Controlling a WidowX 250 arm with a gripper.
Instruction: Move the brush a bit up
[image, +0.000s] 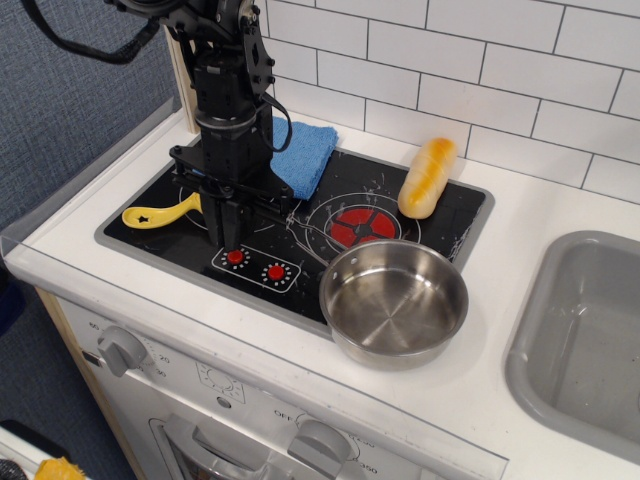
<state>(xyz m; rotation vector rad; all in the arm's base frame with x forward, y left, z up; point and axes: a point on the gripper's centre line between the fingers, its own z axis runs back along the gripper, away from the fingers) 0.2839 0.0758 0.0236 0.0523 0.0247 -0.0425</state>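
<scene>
The yellow brush (158, 214) lies flat on the left part of the black stovetop (450, 230). Its tapered handle with the star mark points left, and its head end runs behind my arm, so the bristles are hidden. My gripper (229, 243) points straight down just right of the brush, with its fingertips close to the stovetop by the red knob marks. Its fingers stand slightly apart and hold nothing.
A blue cloth (305, 155) lies behind my arm on the back left burner. A bread roll (427, 176) lies at the back right of the stove. A steel pot (393, 300) stands front right, its handle reaching toward my gripper. A grey sink (585, 340) is at far right.
</scene>
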